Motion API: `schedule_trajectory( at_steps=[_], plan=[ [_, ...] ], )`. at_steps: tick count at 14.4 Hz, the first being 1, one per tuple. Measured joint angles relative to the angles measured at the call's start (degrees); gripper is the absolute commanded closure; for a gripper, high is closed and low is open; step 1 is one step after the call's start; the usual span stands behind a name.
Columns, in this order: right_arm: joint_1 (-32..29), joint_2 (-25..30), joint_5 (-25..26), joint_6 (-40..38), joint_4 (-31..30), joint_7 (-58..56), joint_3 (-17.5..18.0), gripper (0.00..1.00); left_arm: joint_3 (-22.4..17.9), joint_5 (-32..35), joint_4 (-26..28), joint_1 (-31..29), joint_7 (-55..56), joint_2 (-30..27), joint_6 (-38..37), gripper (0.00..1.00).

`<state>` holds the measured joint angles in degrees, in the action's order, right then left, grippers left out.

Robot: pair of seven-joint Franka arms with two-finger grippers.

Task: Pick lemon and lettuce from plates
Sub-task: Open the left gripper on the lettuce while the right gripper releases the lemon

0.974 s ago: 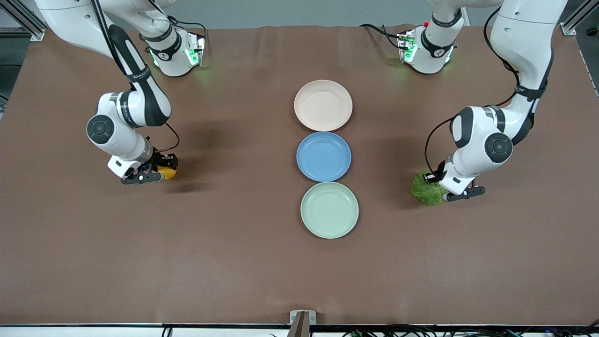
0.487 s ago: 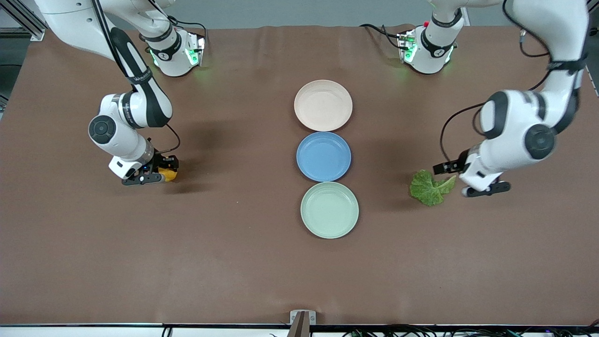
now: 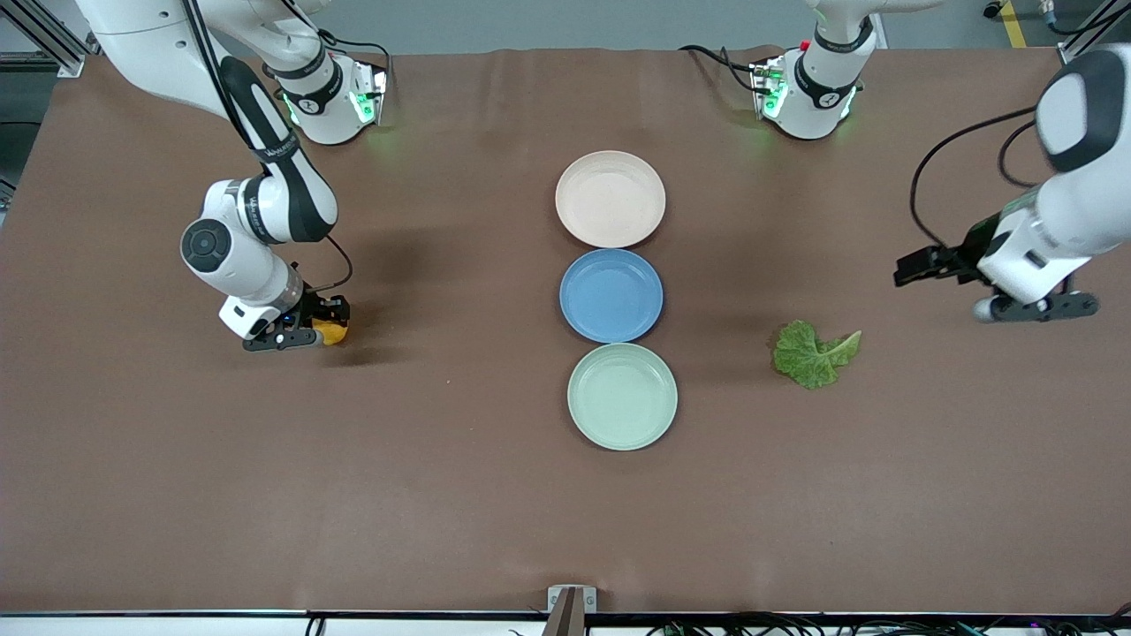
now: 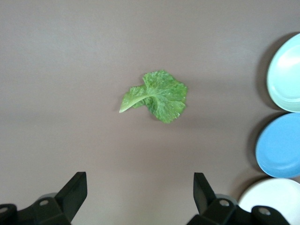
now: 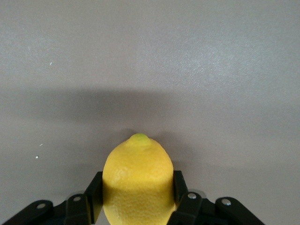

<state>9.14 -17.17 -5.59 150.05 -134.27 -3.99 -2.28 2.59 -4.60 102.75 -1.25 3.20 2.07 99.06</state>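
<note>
The lemon (image 3: 333, 333) is gripped between the fingers of my right gripper (image 3: 309, 336), low at the table toward the right arm's end; it fills the jaws in the right wrist view (image 5: 136, 173). The lettuce (image 3: 813, 353) lies flat on the bare table toward the left arm's end, beside the mint green plate (image 3: 622, 397). My left gripper (image 3: 967, 287) is open and empty, raised over the table, clear of the lettuce; the leaf shows in the left wrist view (image 4: 157, 96). The beige-pink plate (image 3: 610, 199) and the mint plate are both empty.
A blue plate (image 3: 611, 295), empty, sits between the two task plates in a line down the table's middle. The three plates' edges show in the left wrist view: mint (image 4: 286, 75), blue (image 4: 281, 147), beige-pink (image 4: 274, 201). Brown table all round.
My left gripper has let go of the lettuce, risen and drawn away toward the left arm's end; the leaf stays on the table. My right gripper shifted slightly with the lemon.
</note>
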Motion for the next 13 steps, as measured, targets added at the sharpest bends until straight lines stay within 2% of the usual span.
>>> schedule_trajectory(
  at_steps=[4, 5, 6, 7, 11, 13],
  plan=[
    [-0.53, 0.0, 0.0, -0.02, 0.15, -2.21, -0.35, 0.96, 0.01, 0.0, -9.39, 0.01, 0.0, -0.18, -6.18, 0.0],
    [-0.91, -0.01, 0.0, -0.04, 0.15, -2.89, -0.49, 0.87, 0.0, 0.02, -11.04, 0.01, 0.0, -0.18, -7.39, 0.0],
    [-1.22, -0.01, 0.0, -0.07, 0.15, -3.38, -0.62, 0.42, 0.0, 0.17, -12.33, 0.0, 0.0, -0.18, -8.31, 0.0],
    [-1.39, -0.02, 0.0, -0.08, 0.15, -3.57, -0.68, 0.01, -0.01, 0.41, -13.3, 0.0, 0.01, -0.17, -8.81, 0.0],
    [-1.42, -0.02, 0.0, -0.29, 0.86, -3.63, -0.56, 0.0, 0.01, 0.5, -14.68, 0.01, 0.16, -0.08, -9.21, 0.0],
    [-1.42, 0.03, 0.0, -5.01, 4.03, -3.64, -0.56, 0.0, 0.03, 0.51, -14.85, 0.05, 0.16, 0.09, -9.21, 0.0]
  ],
)
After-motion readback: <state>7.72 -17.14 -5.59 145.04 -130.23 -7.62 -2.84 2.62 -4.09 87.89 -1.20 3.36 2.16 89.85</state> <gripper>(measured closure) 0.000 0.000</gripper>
